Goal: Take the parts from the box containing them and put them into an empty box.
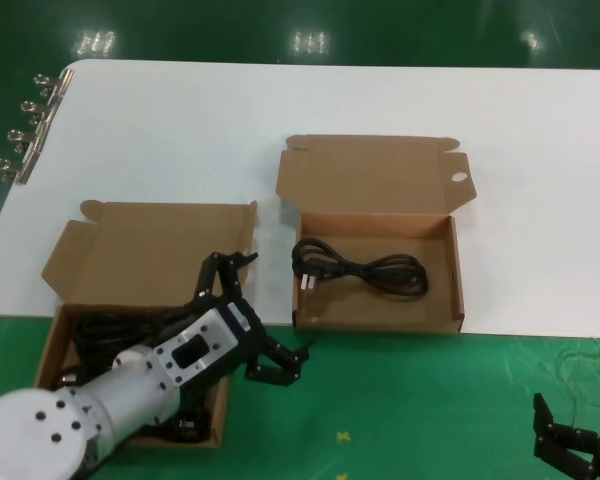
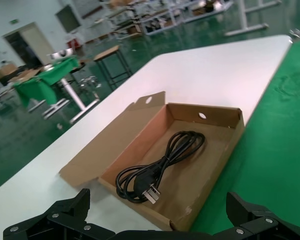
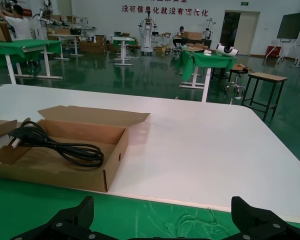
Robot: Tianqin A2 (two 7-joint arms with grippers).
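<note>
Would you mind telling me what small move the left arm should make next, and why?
Probably lower the left hand back into the left box for another cord. It hovers open and empty over that box's right wall, several black cords remain inside, and one cord already lies in the right box. The right hand waits above the green cloth at the near right.

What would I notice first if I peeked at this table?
Probably the black power cord lying looped inside the open box with the round hole in its lid tab, in the middle of the white table. Next, the left pincer, open and holding nothing, hanging over the other box at the near left, which holds more black cords.
</note>
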